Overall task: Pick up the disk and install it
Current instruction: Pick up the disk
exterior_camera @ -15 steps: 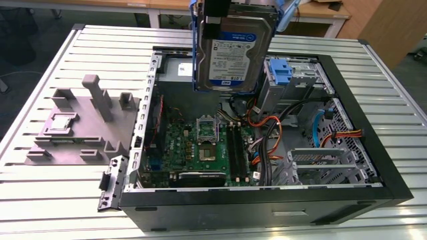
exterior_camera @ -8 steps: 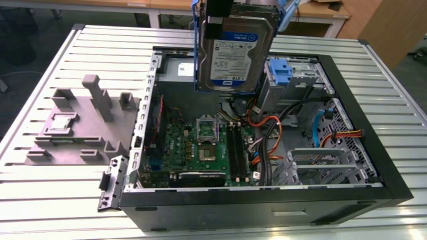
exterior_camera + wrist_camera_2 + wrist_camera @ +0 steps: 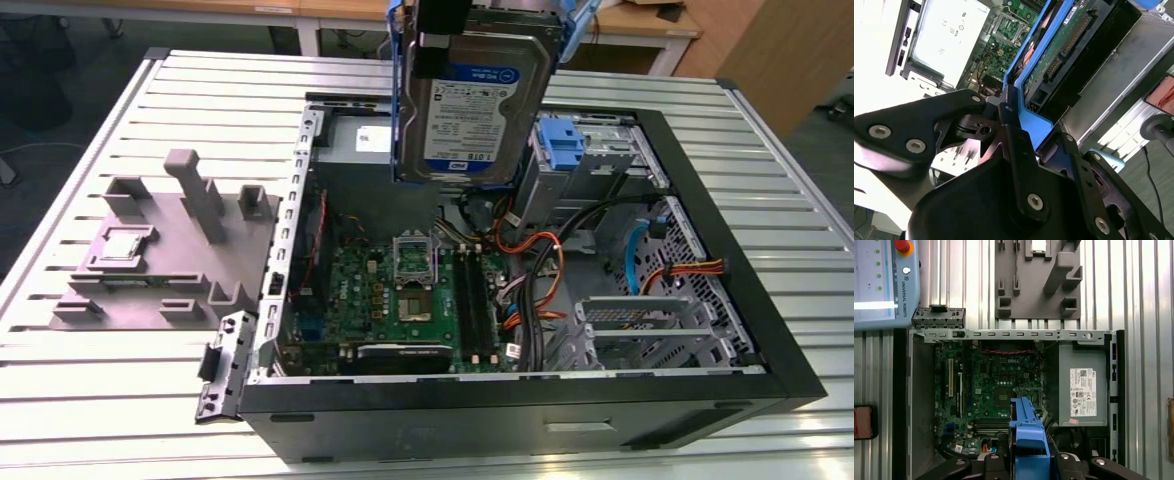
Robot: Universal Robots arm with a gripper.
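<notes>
The disk (image 3: pixel 474 100) hangs on edge in the air above the open computer case (image 3: pixel 534 400), its white label with the blue band facing the exterior camera and its blue carrier framing both long sides. In the second wrist view its green circuit-board underside (image 3: pixel 1064 45) shows, and the gripper (image 3: pixel 1004 120) has its black fingers (image 3: pixel 1016 145) clamped on the carrier's end. Below the disk lies the green motherboard (image 3: pixel 400 290), with orange cables (image 3: pixel 534 270) and a metal drive cage (image 3: pixel 641 325) toward the exterior view's right. The grey power-supply box (image 3: pixel 1083 385) sits inside the case beside the board. The case rests on a slatted metal table (image 3: pixel 134 400), with a grey fixture block (image 3: pixel 160 250) just beside it.
</notes>
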